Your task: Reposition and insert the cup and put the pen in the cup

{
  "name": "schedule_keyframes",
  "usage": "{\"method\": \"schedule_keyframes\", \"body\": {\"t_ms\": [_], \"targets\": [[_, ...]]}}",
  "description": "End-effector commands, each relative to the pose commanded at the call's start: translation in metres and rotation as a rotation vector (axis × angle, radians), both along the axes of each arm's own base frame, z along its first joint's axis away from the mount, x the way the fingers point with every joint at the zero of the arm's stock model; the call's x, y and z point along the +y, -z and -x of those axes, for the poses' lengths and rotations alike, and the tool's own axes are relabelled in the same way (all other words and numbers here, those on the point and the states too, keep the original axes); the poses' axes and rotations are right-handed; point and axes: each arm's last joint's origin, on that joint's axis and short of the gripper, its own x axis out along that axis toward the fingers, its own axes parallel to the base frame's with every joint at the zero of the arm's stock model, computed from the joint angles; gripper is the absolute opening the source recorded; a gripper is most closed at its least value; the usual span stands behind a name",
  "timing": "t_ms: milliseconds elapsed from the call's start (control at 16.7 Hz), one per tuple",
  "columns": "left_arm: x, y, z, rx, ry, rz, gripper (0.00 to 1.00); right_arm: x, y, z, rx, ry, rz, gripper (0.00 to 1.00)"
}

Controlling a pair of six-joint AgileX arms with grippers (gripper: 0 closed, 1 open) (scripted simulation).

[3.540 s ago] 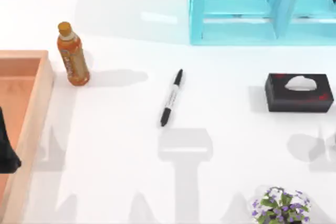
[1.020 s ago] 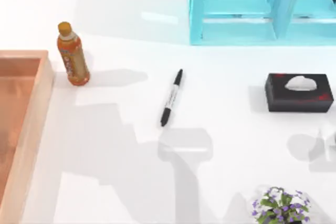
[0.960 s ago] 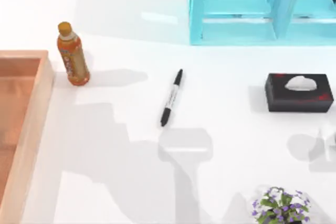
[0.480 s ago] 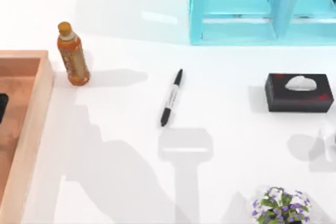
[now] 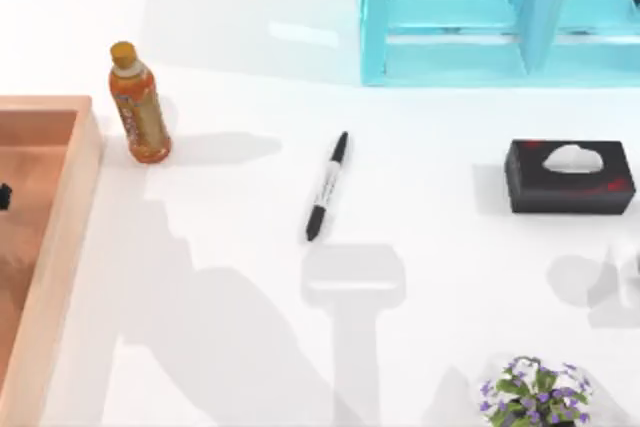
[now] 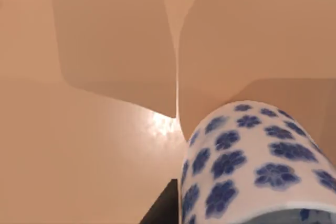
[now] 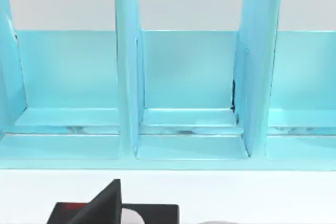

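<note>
**Left claw's back over the tray, cup right up against the wrist cam**

So the left gripper [image 5: 3, 195] is just a dark sliver at the top view's left edge, over the wooden tray [image 5: 62, 237]. Half a second ago it sat a touch higher and bigger there, and a second ago it wasn't there at all, so it's been moving around in that spot. Can't tell how wide its fingers are. In the left wrist view the cup [image 6: 247, 161], white with blue flowers, sits very close with the tray's wood behind it. My guess: it's either holding the cup or about to grab it, so the repositioning part isn't done.

The pen [image 5: 327, 186] hasn't budged, lying mid-table, well apart from the tray, between the orange bottle [image 5: 138, 104] and the black tissue box [image 5: 569, 176]. Right arm's parked, facing the blue shelf [image 7: 184, 98].
</note>
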Motion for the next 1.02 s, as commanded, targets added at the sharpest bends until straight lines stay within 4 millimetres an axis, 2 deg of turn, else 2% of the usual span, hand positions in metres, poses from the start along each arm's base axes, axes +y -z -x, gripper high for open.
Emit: {"method": "schedule_keyframes", "body": {"t_ms": [360,1020], "targets": [[0.0,0.0,0.0,0.0,0.0,0.0,0.02,0.0,0.0,0.0,0.0,0.0,0.0,1.0],[-0.0013,-0.0037,-0.0022,-0.009,-0.004,-0.002,0.0,0.0,0.0,0.0,0.0,0.0,0.0,1.0]]}}
